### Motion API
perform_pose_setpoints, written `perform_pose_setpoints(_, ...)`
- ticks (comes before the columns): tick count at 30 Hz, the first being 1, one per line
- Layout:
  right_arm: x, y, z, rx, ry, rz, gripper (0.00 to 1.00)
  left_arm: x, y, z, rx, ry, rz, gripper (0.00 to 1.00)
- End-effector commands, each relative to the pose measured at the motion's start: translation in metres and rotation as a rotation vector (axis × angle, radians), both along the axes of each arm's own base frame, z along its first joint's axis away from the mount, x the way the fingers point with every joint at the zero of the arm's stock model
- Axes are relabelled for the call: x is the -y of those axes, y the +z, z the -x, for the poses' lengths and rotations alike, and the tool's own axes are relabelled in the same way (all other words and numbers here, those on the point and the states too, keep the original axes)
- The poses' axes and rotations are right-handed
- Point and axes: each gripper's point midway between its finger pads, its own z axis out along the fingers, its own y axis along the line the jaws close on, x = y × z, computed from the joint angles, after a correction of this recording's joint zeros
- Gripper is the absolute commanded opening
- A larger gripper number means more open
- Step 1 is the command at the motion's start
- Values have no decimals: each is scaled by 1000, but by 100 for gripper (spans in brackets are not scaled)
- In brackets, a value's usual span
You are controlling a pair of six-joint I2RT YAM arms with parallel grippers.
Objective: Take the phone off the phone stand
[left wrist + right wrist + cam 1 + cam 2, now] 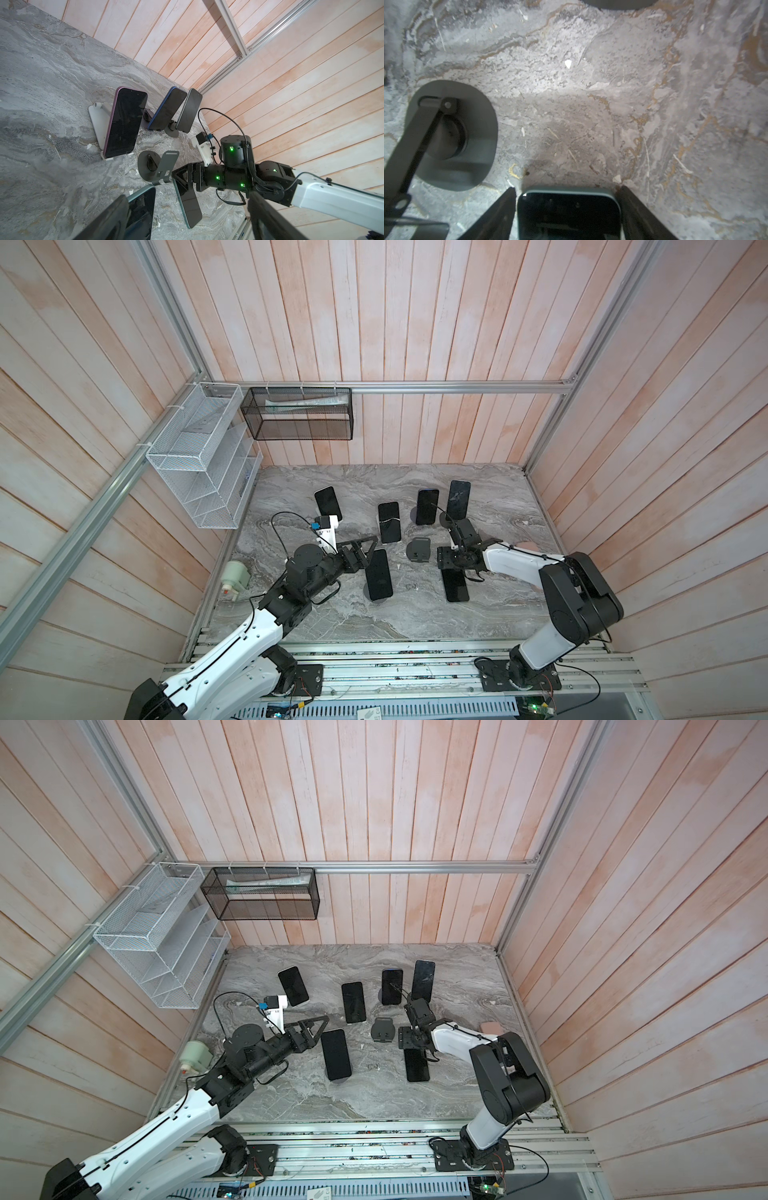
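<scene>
- Right gripper (567, 188) straddles the teal-edged black phone (569, 214) beside the empty dark metal stand (481, 116); whether it pinches cannot be told.
- If the phone is released before it lies flat, it could slap the grey marble worktop (591, 83).
- Left gripper (368, 551) hangs spread.

Robot test cell, laboratory type. Enclosure: aluminium frame (457, 386) over plank-panel walls (415, 323). Marble-patterned surface (353, 614). Left arm (232, 651) and right arm (582, 593) bolted to a slotted front rail (395, 674); bare circuit board (536, 708). Wire baskets (187, 448) zip-tied to the frame. Several phones (389, 522) on stands (419, 549).
</scene>
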Motion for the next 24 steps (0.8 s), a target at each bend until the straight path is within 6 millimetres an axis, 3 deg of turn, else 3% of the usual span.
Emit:
perform_pose_setpoints(1, 11, -33, 32, -141, -14, 50, 79, -4, 13, 0, 41, 18, -11, 92)
perform_pose_setpoints(7, 11, -11, 28, -111, -25, 51, 80, -7, 15, 2, 45, 24, -22, 91)
perform_pose_setpoints(16, 9, 68, 13, 47, -50, 11, 84, -21, 22, 9, 74, 64, -43, 92)
perform_pose_setpoints(20, -18, 102, 3, 141, -26, -85, 84, -28, 19, 9, 62, 98, -46, 93)
perform_pose_setpoints(24, -42, 122, -11, 212, -32, -137, 86, -32, 7, 5, -2, 133, -76, 95)
